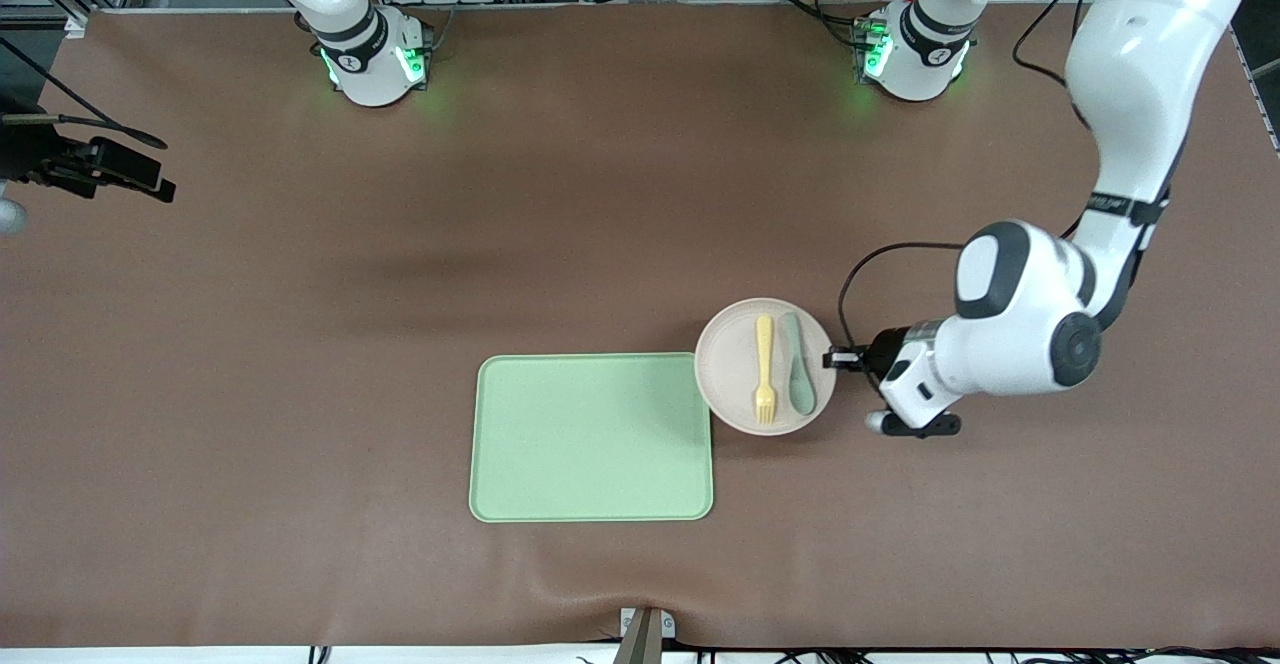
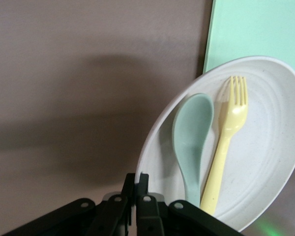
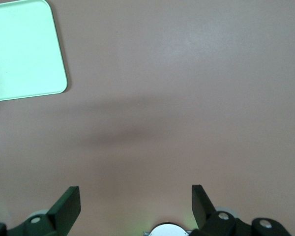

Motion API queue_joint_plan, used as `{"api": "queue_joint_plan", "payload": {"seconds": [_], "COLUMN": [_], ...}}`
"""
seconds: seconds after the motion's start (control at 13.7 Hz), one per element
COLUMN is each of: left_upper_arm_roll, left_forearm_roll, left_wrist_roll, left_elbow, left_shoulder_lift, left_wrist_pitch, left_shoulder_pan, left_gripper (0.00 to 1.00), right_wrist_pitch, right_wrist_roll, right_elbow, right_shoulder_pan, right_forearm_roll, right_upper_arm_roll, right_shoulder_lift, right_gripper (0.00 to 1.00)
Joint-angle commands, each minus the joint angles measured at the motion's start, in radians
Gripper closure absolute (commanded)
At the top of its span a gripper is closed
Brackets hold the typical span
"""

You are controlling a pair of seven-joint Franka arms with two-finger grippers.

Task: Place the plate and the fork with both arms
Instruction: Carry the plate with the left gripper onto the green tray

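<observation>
2 utensils lie in the plate: the fork, tines toward the front camera, and a grey-green spoon just beside it on the left arm's side. The plate is held up above the brown table, its rim overlapping in the front view the edge of the green tray at the tray's corner toward the left arm's end.

Left gripper: at the plate's rim on the side away from the tray. In the left wrist view its fingers stand close together with the rim between them, judged clamped on the plate. The plate appears tilted in that view.

Right gripper: at the left edge of the front view, hanging over bare table with its jaws wide apart and nothing between them; a corner of the tray shows in its wrist view. This arm waits.

Judgement: the step in hand is carrying the plate onto the tray. To do it well, keep the plate close to level so fork and spoon do not slide off, clear the tray's raised lip before moving across, and set the plate down flat inside it before releasing. The thin rim grip gives little margin; slow travel is advised
</observation>
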Motion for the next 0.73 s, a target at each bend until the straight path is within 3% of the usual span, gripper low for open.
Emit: {"api": "queue_joint_plan", "payload": {"seconds": [0.0, 0.15, 0.66], "left_upper_arm_roll": [0.091, 0.161, 0.169], "left_forearm_roll": [0.021, 0.015, 0.014], "left_wrist_roll": [-0.021, -0.018, -0.119], "left_elbow": [0.149, 0.161, 0.242], "left_shoulder_lift": [0.104, 0.121, 0.243], "left_wrist_pitch": [0.016, 0.124, 0.263], "left_shoulder_pan": [-0.141, -0.233, -0.333], "left_gripper": [1.00, 1.00, 1.00], "right_wrist_pitch": [-0.004, -0.004, -0.004], "right_wrist_roll": [0.014, 0.014, 0.014], "right_elbow": [-0.011, -0.013, -0.011], "right_shoulder_pan": [-0.006, -0.008, -0.006], "right_forearm_roll": [0.013, 0.013, 0.013], "right_upper_arm_roll": [0.002, 0.001, 0.001], "right_shoulder_lift": [-0.016, -0.016, -0.015], "right_gripper": [0.00, 0.00, 0.00]}}
